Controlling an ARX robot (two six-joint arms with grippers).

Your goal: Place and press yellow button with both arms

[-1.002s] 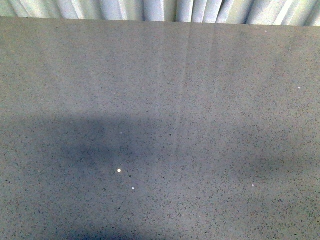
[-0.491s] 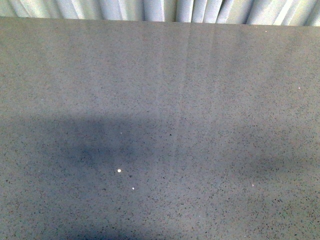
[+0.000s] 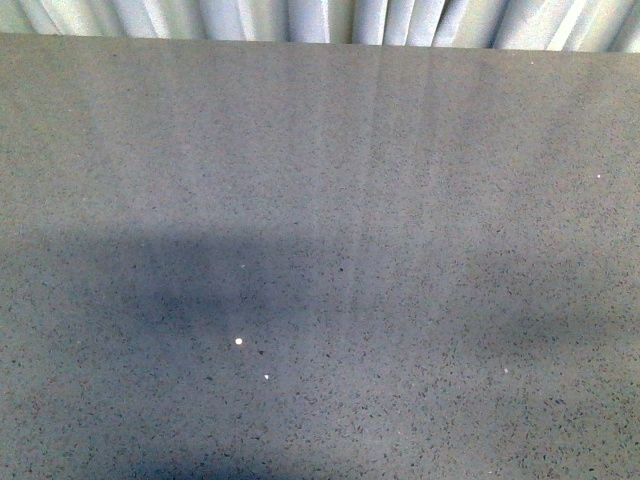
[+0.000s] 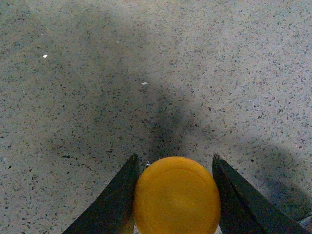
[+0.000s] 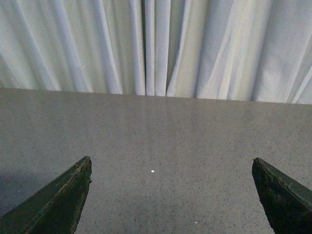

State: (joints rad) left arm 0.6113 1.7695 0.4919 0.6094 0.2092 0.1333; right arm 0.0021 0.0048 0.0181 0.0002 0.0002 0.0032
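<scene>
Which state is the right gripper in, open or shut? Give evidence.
Open: the right gripper has its jaws far apart, bare table between.

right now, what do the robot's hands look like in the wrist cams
The left hand shows two flat black fingers tapering to pointed tips. The right hand has the same dark wedge-shaped fingers. Nothing else of the arms shows: no cables or markings.

We see a grey speckled counter running back to a pale pleated curtain along its far edge, with a broad dark shadow across its near left part and two small white specks lying within that shadow.
</scene>
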